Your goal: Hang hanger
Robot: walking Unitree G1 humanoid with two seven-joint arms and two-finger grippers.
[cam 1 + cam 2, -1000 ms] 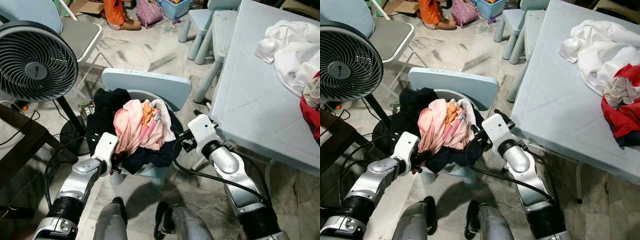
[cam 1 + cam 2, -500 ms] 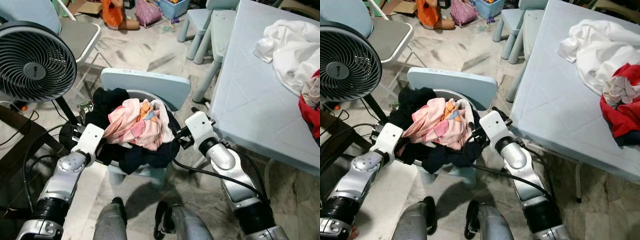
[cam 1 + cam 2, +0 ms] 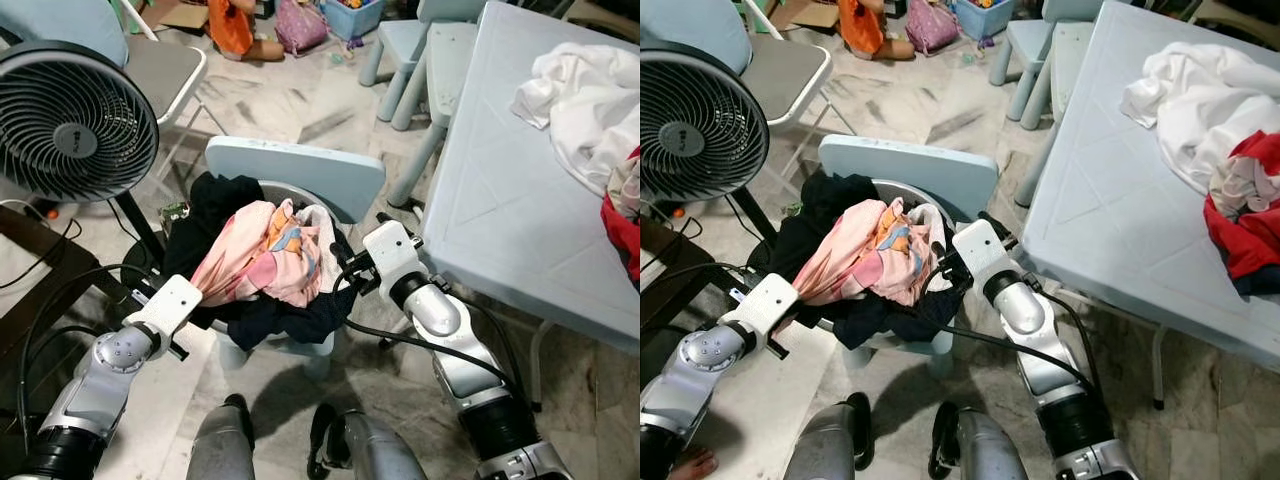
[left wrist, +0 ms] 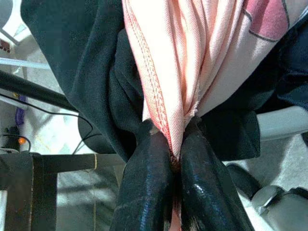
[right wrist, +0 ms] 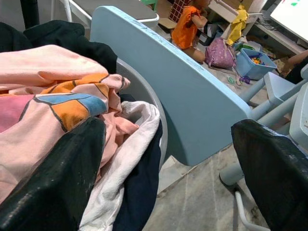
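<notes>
on the small pale blue chair (image 3: 300, 170) in front of the robot sits a grey basket (image 5: 153, 120) heaped with clothes: a pink garment (image 3: 255, 262) with orange and blue patches on top, a white cloth (image 5: 126, 163) beside it, and dark clothing (image 3: 222, 205) spilling over the rim. the left pincer (image 4: 175, 161) is clamped shut on a gathered fold of the pink garment, the cloth pinched between its two black fingers (image 4: 149, 187) and drawn taut from the pile out toward the robot's left. the right pincer (image 3: 345, 270) is at the basket's right edge with its fingers spread wide apart and holding nothing; one finger (image 5: 57, 178) lies against the pink and white cloth, the other (image 5: 274, 168) is out beside the chair back. a hanger cannot be made out anywhere among the clothes. to the robot's left stands a black fan (image 3: 72, 122) on a stand, with cables on the floor near it. to the right is a pale blue surface (image 3: 500, 190) carrying a white cloth heap (image 3: 580, 100) and a red garment (image 3: 1245, 235) at its far edge. farther back are a grey folding chair (image 3: 160, 65), two small blue stools (image 3: 420, 50) and toys on the tiled floor (image 3: 280, 100).
</notes>
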